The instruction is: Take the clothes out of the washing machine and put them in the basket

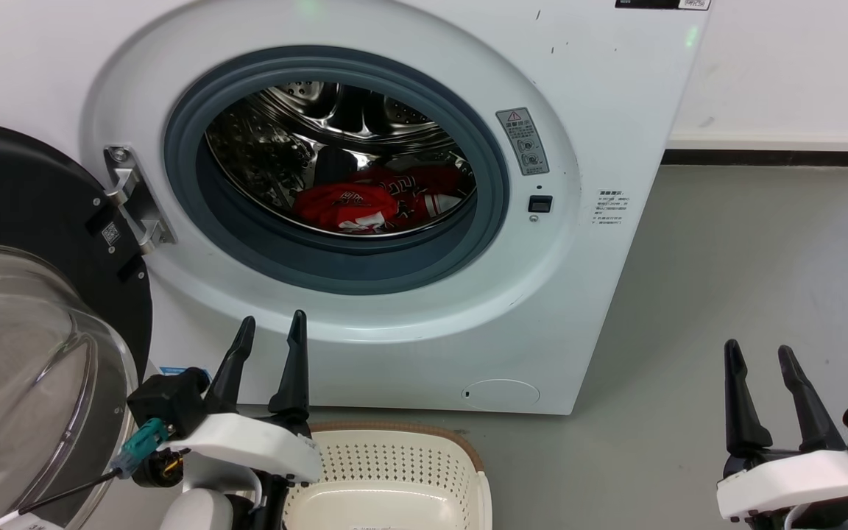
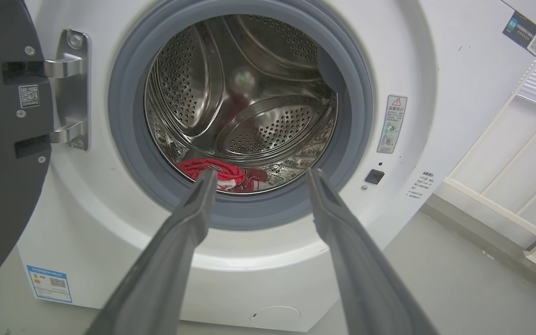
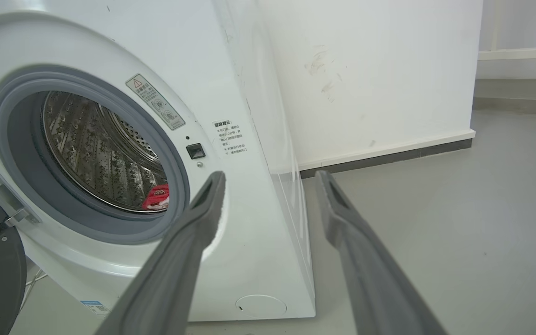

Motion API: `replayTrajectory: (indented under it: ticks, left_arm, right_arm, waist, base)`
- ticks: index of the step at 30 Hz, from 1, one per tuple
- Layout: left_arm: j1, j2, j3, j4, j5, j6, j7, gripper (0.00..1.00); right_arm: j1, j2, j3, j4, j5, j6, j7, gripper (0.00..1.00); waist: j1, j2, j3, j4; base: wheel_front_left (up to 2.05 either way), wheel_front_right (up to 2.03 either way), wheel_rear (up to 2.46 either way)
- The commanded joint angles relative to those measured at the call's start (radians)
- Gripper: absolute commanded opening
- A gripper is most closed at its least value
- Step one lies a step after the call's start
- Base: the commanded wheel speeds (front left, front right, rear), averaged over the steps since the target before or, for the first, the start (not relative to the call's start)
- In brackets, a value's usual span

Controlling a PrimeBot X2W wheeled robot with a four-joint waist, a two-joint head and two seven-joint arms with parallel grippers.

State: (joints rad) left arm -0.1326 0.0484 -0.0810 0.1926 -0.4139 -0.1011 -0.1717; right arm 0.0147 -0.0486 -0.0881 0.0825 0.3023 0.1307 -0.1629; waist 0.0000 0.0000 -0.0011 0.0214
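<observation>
Head view: the washing machine (image 1: 615,96) stands with its door (image 1: 34,199) swung wide to the left, so the porthole is free to reach through. The clothes (image 1: 376,200) lie as a red heap on the bottom of the drum (image 1: 336,110), close to its front lip. None has been taken out yet. The basket (image 1: 394,460) sits on the floor (image 1: 726,258) against the machine's foot, below the porthole, probably so that a lifted garment has a short way to travel. The left claw (image 1: 272,318) hovers over the basket's left rim, fingers parted and holding nothing, pointing up at the porthole. The right claw (image 1: 757,347) hangs over bare floor past the machine's right corner, also parted and empty.

Left wrist view: the two spread fingers frame the porthole's lower edge, with the red heap just beyond and between their tips. It looks lined up for a reach into the drum.

Right wrist view: the open, empty fingers aim at the machine's right front corner. A sliver of red shows at the drum's lower edge. This arm seems parked aside to leave the left one room.
</observation>
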Motion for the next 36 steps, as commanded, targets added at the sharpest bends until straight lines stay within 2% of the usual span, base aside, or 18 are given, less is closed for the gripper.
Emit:
replayTrajectory:
  ticks: [1, 36]
  left_arm:
    - [-0.023, 0.003, -0.002, -0.003, 0.028, 0.002, -0.01, 1.0]
    - [-0.033, 0.003, -0.037, 0.03, 0.309, 0.024, -0.08, 1.0]
  right_arm:
    - [0.002, -0.003, -0.002, -0.006, -0.031, 0.0, -0.008, 1.0]
    - [0.023, -0.003, -0.009, 0.015, -0.305, 0.0, -0.068, 1.0]
  waist:
    - [0.0, 0.0, 0.0, 0.0]
    - [0.0, 0.0, -0.002, 0.014]
  base:
    - [0.0, 0.0, 0.0]
    - [0.0, 0.0, 0.0]
